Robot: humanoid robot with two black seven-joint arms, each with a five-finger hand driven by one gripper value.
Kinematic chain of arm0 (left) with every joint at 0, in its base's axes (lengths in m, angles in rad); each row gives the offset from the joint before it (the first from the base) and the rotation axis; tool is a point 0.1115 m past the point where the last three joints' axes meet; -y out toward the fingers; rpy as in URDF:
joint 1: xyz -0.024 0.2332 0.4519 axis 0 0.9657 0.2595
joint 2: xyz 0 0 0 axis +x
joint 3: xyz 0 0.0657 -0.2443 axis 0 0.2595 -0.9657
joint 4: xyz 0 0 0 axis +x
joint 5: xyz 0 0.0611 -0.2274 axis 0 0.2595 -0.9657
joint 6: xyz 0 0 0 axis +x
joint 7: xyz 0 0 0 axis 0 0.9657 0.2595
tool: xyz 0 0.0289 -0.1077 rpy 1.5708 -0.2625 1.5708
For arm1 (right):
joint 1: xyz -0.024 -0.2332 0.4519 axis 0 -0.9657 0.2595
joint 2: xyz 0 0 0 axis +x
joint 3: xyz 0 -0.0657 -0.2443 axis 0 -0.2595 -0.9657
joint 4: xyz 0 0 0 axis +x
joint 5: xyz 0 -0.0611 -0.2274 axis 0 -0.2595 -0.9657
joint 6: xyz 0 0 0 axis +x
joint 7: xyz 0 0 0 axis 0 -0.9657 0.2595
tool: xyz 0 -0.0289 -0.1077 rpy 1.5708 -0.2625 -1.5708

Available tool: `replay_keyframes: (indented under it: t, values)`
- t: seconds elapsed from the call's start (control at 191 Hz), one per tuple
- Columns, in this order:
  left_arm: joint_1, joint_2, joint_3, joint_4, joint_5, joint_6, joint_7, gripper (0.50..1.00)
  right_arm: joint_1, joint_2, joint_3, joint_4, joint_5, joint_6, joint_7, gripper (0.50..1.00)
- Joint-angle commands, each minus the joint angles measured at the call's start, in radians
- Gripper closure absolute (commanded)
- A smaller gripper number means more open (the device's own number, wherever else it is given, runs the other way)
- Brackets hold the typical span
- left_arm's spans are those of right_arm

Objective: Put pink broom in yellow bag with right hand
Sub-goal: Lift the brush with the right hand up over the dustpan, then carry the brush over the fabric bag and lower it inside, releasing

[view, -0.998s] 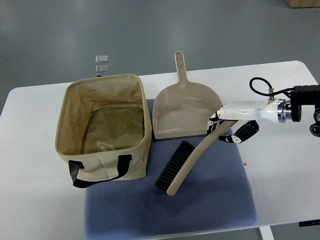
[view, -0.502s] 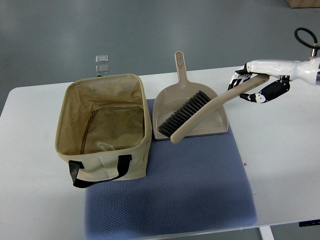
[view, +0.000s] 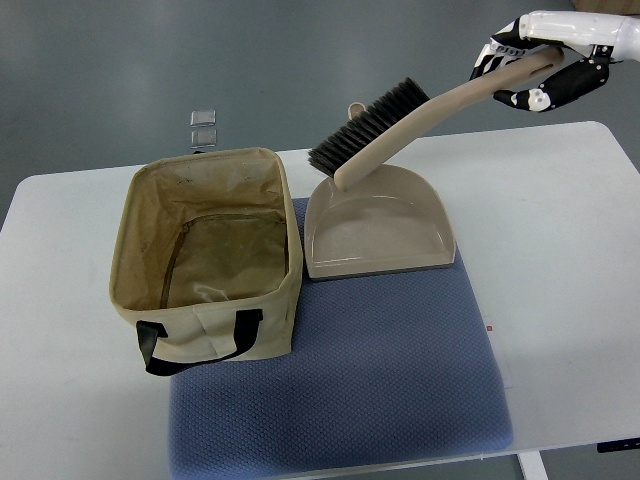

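Overhead, the right hand [view: 535,70] grips the broom [view: 420,120], which hides most of the dustpan [view: 375,235] handle.

A smooth, matt plastic broom [view: 420,120] with dark bristles hangs above a matching plastic dustpan [view: 378,232]. Beside the dustpan, a soft cloth bag [view: 205,250] rests on a textured blue mat [view: 360,380] atop the smooth white table [view: 570,260].

Illumination even and bright, diffuse from overhead. Shadows faint and soft; the deepest lies inside the bag [view: 205,250]. White table [view: 560,260] near overexposure, without hard glare. Focus sharp across the frame. Slight motion softness on the right hand [view: 545,65]. No evident edge distortion
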Motion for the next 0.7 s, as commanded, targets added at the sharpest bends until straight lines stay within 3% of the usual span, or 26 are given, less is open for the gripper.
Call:
replay_keyframes:
  t: [0.0, 0.397, 0.695]
  values:
    - [0.000, 0.000, 0.000, 0.000, 0.000, 0.000, 0.000, 0.500, 0.029, 0.078, 0.006, -0.037, -0.004, 0.000, -0.020, 1.000]
    - [0.000, 0.000, 0.000, 0.000, 0.000, 0.000, 0.000, 0.500, 0.089, 0.484, -0.020, -0.273, -0.053, -0.018, -0.057, 1.000]
    - [0.000, 0.000, 0.000, 0.000, 0.000, 0.000, -0.001, 0.500, 0.067, 0.658, -0.025, -0.351, -0.209, -0.059, -0.082, 1.000]
